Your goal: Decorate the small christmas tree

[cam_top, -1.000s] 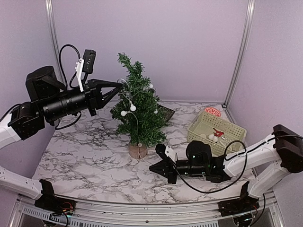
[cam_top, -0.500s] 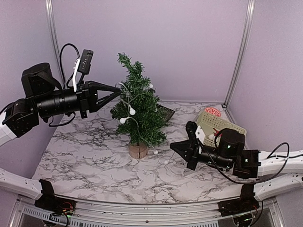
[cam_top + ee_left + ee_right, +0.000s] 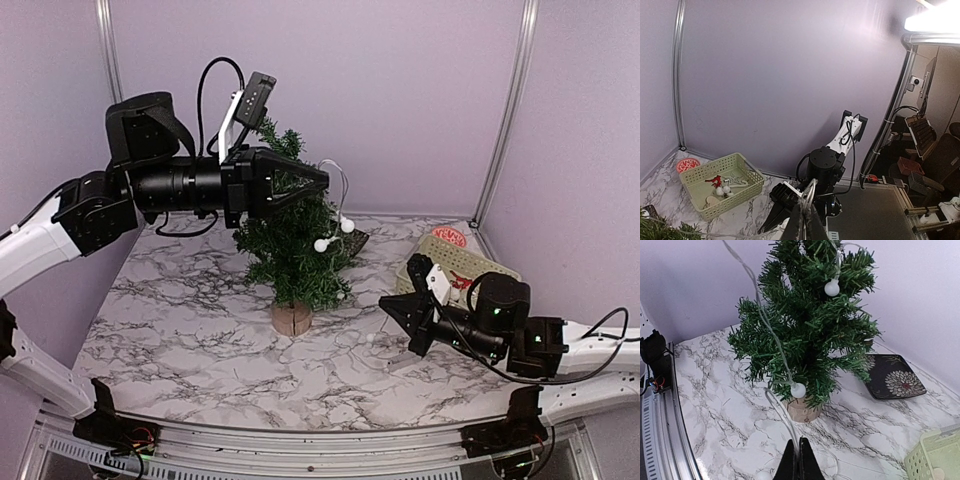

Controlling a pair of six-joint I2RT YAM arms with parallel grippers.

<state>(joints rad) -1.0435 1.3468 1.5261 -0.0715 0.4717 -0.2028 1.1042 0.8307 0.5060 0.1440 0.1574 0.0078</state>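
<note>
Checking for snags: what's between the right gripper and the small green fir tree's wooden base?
Right wrist view: bare marble tabletop, plus the clear white-bulb light wire running from the right gripper to the tree.

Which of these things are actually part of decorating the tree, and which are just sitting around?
Part of the job: small christmas tree; string of white bulbs, pinched by left gripper and right gripper; basket of ornaments.
Just lying about: dark flowered dish; red disc beside the basket.
</note>
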